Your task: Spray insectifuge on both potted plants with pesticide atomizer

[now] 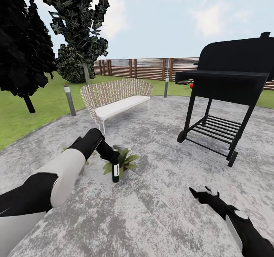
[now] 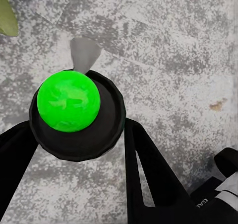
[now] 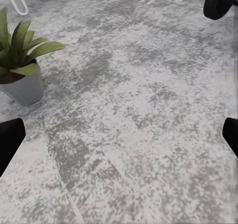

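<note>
My left gripper (image 1: 113, 159) is shut on the pesticide atomizer (image 1: 115, 172), a slim dark-green bottle with a white label, held upright just above the paving. Right behind it stands a potted plant (image 1: 125, 162) in a grey pot. Leaves of a second potted plant (image 1: 65, 149) peek out from behind my left forearm. In the left wrist view the atomizer (image 2: 74, 114) is seen from above with a bright green top, a black finger (image 2: 146, 164) against it on each side. My right gripper (image 1: 200, 192) hovers open low at the right; between its spread fingertips (image 3: 10, 139) lies bare paving, with the potted plant (image 3: 22, 60) off to one side.
A wicker bench (image 1: 114, 99) stands beyond the plants. A black grill (image 1: 224, 97) on wheels is at the right. Grey bollard lamps (image 1: 69, 100) (image 1: 166, 86) edge the round paving. Lawn, dark trees (image 1: 23, 44) and a slatted fence (image 1: 144, 67) lie behind.
</note>
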{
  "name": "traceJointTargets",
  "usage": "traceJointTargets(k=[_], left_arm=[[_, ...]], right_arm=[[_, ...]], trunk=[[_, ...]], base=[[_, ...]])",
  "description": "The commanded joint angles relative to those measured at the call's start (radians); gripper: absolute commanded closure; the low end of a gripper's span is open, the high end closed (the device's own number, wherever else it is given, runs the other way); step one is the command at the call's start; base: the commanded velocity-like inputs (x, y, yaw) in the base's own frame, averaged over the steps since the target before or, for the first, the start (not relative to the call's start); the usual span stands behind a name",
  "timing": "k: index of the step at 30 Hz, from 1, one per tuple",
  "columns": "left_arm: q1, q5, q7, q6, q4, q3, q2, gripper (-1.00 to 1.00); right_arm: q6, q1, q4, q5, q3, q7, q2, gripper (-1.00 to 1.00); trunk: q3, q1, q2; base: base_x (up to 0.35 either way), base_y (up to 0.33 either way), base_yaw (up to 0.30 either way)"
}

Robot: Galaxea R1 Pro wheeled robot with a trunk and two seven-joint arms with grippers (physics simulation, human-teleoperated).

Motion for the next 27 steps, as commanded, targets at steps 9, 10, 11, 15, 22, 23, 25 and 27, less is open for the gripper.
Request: traceJointTargets(k=[9,10,11,15,22,23,25,27], left_arm=[[-0.001,-0.008,-0.012,0.004,-0.001,-0.003,0.001,1.00],[-0.001,-0.009,-0.012,0.004,-0.001,-0.003,0.001,1.00],[-0.001,-0.009,-0.012,0.004,-0.001,-0.003,0.001,1.00],[-0.001,-0.009,-0.013,0.004,-0.001,-0.013,-0.004,1.00],[-0.001,-0.007,-0.028,0.005,0.008,-0.090,-0.006,1.00],[-0.001,-0.007,-0.034,0.005,0.008,-0.092,-0.004,1.00],[-0.001,-0.007,-0.041,0.005,0.008,-0.093,-0.001,1.00],[-0.001,-0.007,-0.045,0.005,0.007,-0.095,0.001,1.00]], right_arm=[[0.007,-0.001,0.010,-0.005,-0.022,0.008,-0.020,-1.00],[0.008,-0.001,0.011,-0.005,-0.022,0.008,-0.020,-1.00],[0.008,-0.001,0.011,-0.005,-0.022,0.008,-0.020,-1.00],[0.007,-0.001,0.013,-0.005,-0.022,0.008,-0.020,-1.00],[0.008,-0.001,0.013,-0.004,-0.023,0.008,-0.023,-1.00],[0.009,-0.001,0.013,-0.004,-0.023,0.008,-0.024,-1.00],[0.009,-0.001,0.013,-0.004,-0.023,0.008,-0.024,-1.00],[0.009,-0.001,0.013,-0.004,-0.023,0.008,-0.025,-1.00]], trunk=[[-0.001,0.000,0.000],[-0.001,0.000,0.000],[-0.001,0.000,0.000],[-0.001,0.000,0.000],[-0.001,0.000,0.000],[-0.001,0.000,0.000],[-0.001,0.000,0.000],[-0.001,0.000,0.000]], base=[[0.024,0.001,0.000],[0.203,0.026,0.000],[0.227,0.036,0.000],[0.300,0.074,-0.041],[0.283,0.073,-0.007],[0.101,0.022,-0.001],[0.066,0.014,-0.001],[0.027,0.006,0.000]])
